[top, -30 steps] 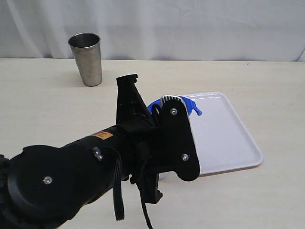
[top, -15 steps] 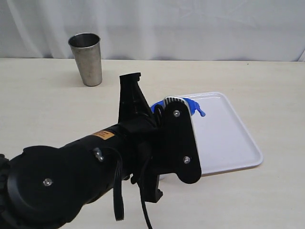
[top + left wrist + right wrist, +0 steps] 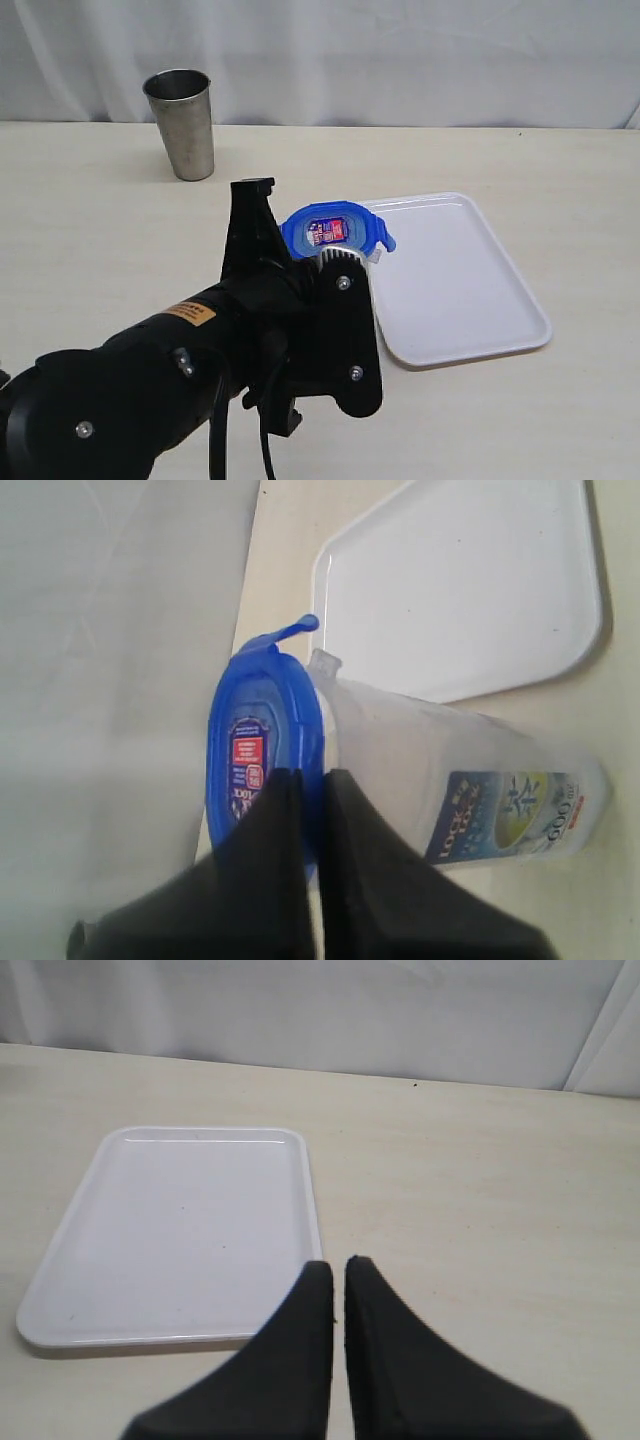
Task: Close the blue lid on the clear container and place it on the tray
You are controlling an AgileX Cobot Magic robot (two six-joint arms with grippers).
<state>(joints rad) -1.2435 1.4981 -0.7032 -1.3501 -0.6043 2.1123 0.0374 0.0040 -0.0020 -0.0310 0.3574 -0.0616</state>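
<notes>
Bright blue lid sits atop clear container, one flap sticking out; container stands just beside white tray.

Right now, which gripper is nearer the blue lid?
Left. The left gripper is at the rim of the lid; the right gripper hangs beside the tray, the lid out of its view.

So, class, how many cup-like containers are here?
2. The steel cup stands back left on the table; the clear container, wearing the blue lid, is beside the tray, mostly behind the left arm.
</notes>
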